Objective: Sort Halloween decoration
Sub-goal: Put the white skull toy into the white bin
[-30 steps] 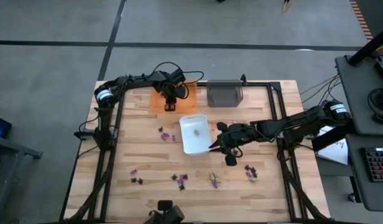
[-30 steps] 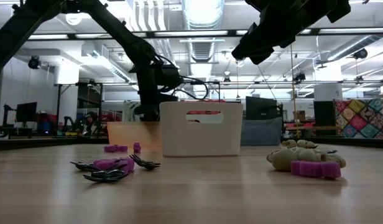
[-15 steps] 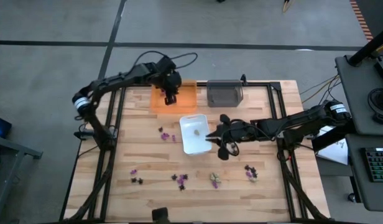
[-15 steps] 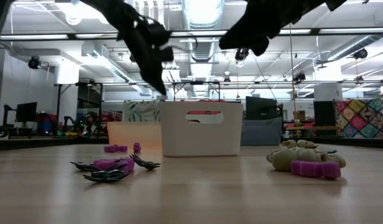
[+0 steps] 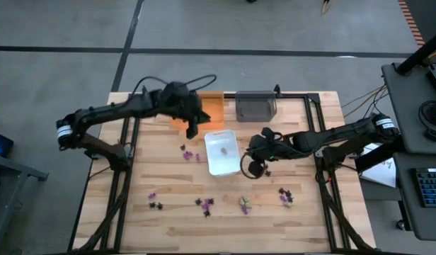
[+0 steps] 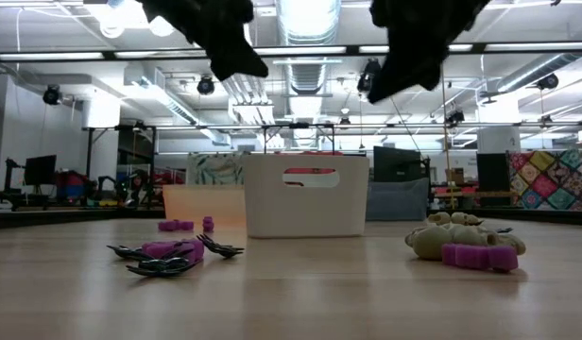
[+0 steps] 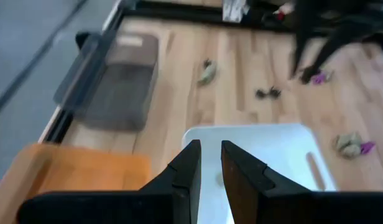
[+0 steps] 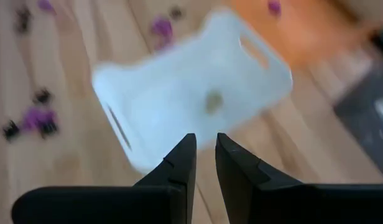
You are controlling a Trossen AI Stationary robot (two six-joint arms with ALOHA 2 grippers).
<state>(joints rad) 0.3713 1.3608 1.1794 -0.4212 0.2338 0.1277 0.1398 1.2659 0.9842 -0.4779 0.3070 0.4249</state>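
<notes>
I'm looking down on the wooden table [image 5: 303, 212]; my two arms reach in over its far half. The left arm stretches across from the left edge, and the left gripper [image 5: 192, 128] hangs above the near edge of the orange tray [image 5: 214, 113], just beside the white tray [image 5: 221, 159]. Through the wrist camera its fingers [image 7: 186, 165] stand nearly together, a slim gap between them, nothing in them. The right gripper [image 5: 249, 168] hovers at the white tray's right side; its fingers [image 8: 183, 155] sit close as well, a narrow slot between, and I see nothing pinched there. The grey tray [image 5: 255, 107] sits at the far edge, right of the orange one.

Now the small stuff. One pale beige piece [image 5: 224, 149] lies inside the white tray. Two purple pieces [image 5: 185, 151] rest on the wood just left of that tray. Along the near side runs a scattered row: purple and black pieces [image 5: 205, 204], a beige piece [image 5: 244, 205] with purple touching it, and a purple-and-black cluster [image 5: 285, 196] under the right arm.
</notes>
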